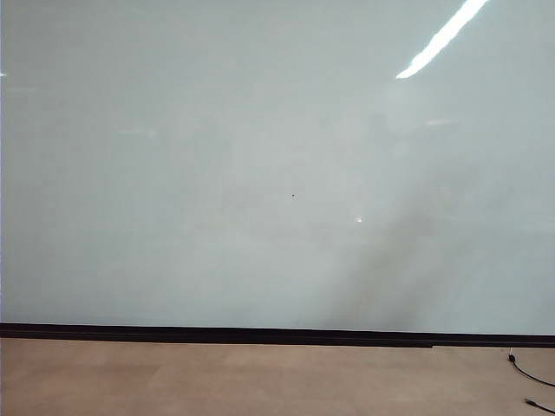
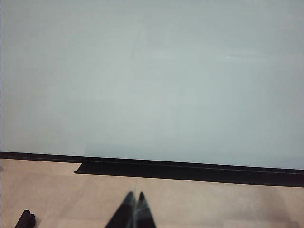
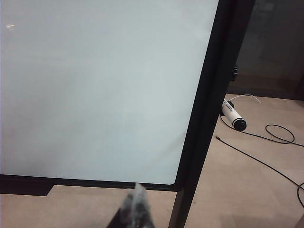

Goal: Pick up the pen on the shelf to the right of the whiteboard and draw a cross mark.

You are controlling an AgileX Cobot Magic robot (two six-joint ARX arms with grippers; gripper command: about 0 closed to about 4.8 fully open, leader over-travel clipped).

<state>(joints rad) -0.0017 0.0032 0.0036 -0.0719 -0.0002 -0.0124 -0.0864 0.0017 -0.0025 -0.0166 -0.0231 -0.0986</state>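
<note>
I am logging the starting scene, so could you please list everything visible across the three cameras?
whiteboard: one, pale grey-white, fills all views, unmarked except a tiny dark speck.
black strip: one, along the board's bottom edge.
black frame post: one, at the board's right edge.
cylindrical device: one, white with black tip, just right of the frame post.
cables: thin, black, on the tan floor right of the board.
small black object: one, on the floor in the left wrist view; unclear.
left gripper: black, fingertips together, empty.
right gripper: black, blurred tip, shut, empty.
</note>
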